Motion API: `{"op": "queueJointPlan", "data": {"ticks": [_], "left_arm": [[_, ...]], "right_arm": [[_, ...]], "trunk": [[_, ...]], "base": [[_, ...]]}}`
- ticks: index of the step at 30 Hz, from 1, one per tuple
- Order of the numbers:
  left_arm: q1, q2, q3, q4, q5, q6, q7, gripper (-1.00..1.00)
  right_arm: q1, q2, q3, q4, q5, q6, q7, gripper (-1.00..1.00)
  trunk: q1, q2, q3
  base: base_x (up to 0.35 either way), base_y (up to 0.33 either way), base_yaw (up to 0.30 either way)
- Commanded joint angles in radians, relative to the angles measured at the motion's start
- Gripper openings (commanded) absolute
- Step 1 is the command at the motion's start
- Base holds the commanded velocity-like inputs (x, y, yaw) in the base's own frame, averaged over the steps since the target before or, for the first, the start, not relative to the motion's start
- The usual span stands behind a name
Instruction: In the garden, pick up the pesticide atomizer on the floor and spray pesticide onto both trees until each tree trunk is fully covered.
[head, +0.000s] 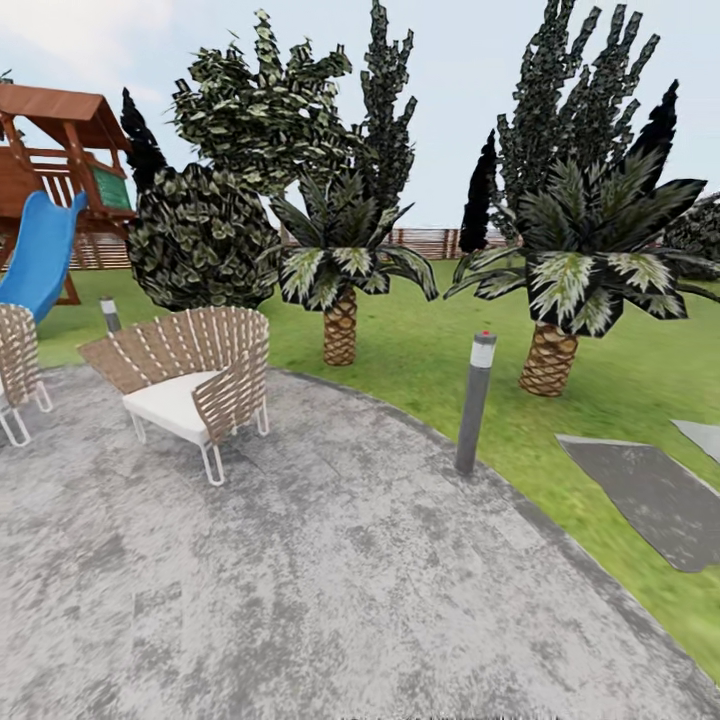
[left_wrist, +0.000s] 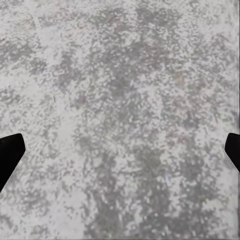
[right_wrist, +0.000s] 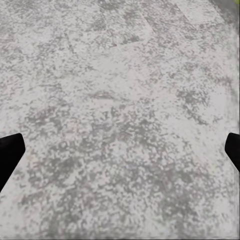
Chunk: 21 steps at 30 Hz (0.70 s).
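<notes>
Blue slide (head: 40, 255), 10 o'clock. Woven chair (head: 195, 385), 10 o'clock, on grey paving (head: 300, 580). Bollard light (head: 475, 403), 1 o'clock, at lawn (head: 430, 350) edge. Two palms beyond. Left end effector (left_wrist: 120, 152) and right end effector (right_wrist: 120, 152): fingers spread wide, nothing held, over paving.

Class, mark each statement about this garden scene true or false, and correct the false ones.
1. The woven chair stands on the grey paved patio. True.
2. The slide is red. False: it is blue.
3. The grey bollard light stands near the patio's edge by the lawn. True.
4. The left claw grips a spray bottle. False: its fingertips stand wide apart over bare paving.
5. Two short palms grow on the grass. True.
</notes>
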Motion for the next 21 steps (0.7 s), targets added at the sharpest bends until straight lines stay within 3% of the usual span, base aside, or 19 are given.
{"op": "queueJointPlan", "data": {"ticks": [1, 21], "left_arm": [[0.000, 0.000, 0.000, 0.000, 0.000, 0.000, 0.000, 1.00], [0.000, 0.000, 0.000, 0.000, 0.000, 0.000, 0.000, 1.00]], "right_arm": [[0.000, 0.000, 0.000, 0.000, 0.000, 0.000, 0.000, 1.00], [0.000, 0.001, 0.000, 0.000, 0.000, 0.000, 0.000, 1.00]], "trunk": [[0.004, -0.007, -0.004], [0.081, -0.147, -0.076]], "base": [[0.000, 0.000, -0.300], [0.000, 0.000, -0.300]]}}
